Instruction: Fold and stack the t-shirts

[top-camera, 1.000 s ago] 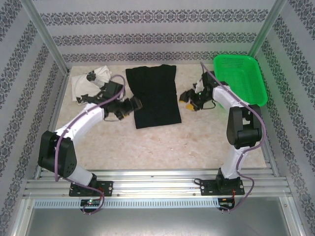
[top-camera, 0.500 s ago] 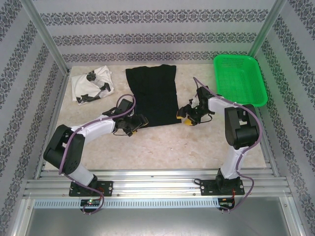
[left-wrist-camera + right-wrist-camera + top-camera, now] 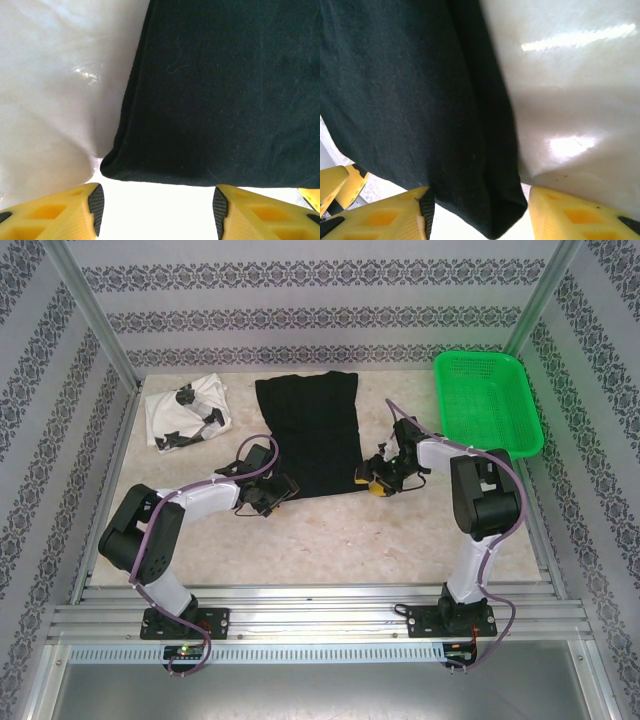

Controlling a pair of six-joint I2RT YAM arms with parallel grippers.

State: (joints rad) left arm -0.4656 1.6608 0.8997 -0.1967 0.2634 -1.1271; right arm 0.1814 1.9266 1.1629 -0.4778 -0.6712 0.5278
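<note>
- From above: two shirts, the black t-shirt flat at the table's far middle, the white t-shirt folded in the far left corner; one green basket at the far right corner.
- Left wrist: left claw parted wide, holding nothing, near corner of the black t-shirt just ahead of the gap.
- Right wrist: right claw parted wide, black corner lying between its fingers, not pinched.

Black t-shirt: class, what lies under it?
Under the black t-shirt the pale table can be seen, showing past its side and near edges. The cloth lies flat on it; whatever is beneath the cloth itself is covered.
</note>
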